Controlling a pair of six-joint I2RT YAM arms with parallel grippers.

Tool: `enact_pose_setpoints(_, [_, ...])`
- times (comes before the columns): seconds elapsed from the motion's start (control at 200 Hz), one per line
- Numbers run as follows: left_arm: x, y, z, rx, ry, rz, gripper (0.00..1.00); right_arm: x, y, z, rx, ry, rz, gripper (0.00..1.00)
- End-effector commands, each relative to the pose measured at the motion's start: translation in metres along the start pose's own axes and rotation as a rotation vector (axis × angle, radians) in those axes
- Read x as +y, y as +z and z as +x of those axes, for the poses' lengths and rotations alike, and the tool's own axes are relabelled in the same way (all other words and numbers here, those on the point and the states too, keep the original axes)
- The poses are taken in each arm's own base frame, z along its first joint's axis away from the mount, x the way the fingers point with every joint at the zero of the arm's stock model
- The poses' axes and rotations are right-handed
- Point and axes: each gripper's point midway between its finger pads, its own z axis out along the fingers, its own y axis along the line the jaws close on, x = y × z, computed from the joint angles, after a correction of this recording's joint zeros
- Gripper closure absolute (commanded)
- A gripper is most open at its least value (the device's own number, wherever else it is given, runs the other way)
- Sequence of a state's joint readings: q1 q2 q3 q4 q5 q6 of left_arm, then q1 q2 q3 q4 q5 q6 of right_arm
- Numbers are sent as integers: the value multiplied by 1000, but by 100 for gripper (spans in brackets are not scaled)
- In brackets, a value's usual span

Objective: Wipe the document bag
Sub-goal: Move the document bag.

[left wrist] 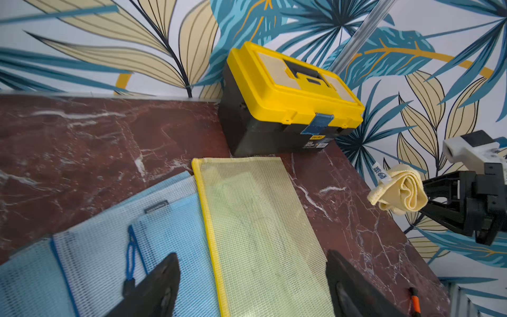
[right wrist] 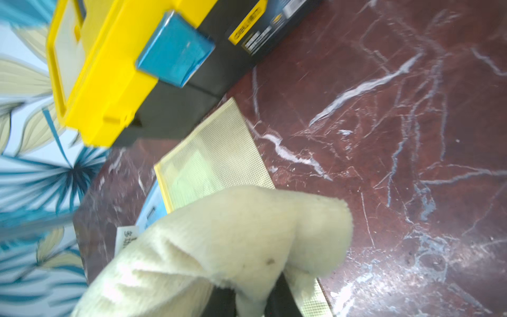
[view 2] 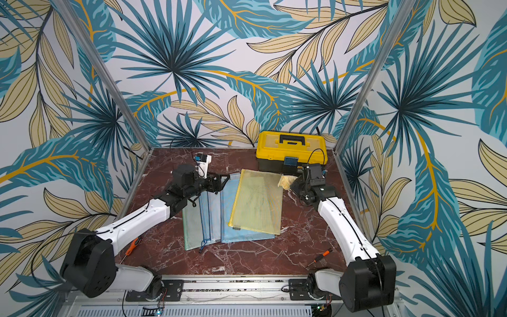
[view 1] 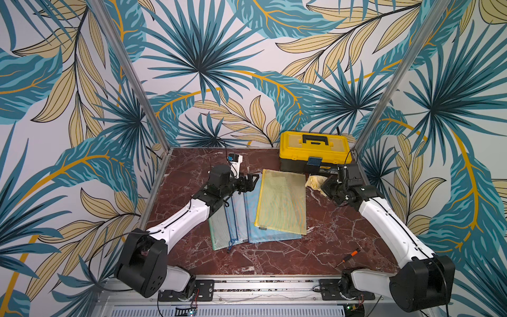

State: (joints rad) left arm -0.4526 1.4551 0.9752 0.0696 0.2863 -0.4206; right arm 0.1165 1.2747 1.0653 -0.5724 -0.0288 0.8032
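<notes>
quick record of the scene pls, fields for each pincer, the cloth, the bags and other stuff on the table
yellow bag: flat, on top of blue bags
green bag: leftmost, partly under blue bags
cloth: pale yellow, bunched, beside yellow bag's far right corner, not on it
right pincer: shut on cloth
left pincer: open, empty, above the bags' far end
toolbox: closed, at back
screwdriver: near right arm's base
</notes>
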Motion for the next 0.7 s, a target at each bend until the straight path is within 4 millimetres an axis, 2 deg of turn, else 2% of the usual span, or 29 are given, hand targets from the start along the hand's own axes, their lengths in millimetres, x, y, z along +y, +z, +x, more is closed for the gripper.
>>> enact_pose_setpoints(0.0, [-5, 17, 31, 162, -80, 43, 16, 16, 7, 25, 142, -220, -110, 100])
enact_pose_setpoints(0.2, [0, 49, 61, 350, -148, 79, 15, 22, 28, 45, 280, -242, -144, 100])
enact_pose_setpoints(0.411, [7, 82, 88, 549, -222, 98, 19, 18, 42, 53, 309, -258, -132, 100])
enact_pose_setpoints(0.511, [23, 88, 95, 582, -215, 24, 19, 12, 46, 56, 313, -264, -113, 100])
enact_pose_setpoints(0.696, [56, 85, 104, 607, -276, -46, 20, 4, 56, 65, 342, -258, -104, 100])
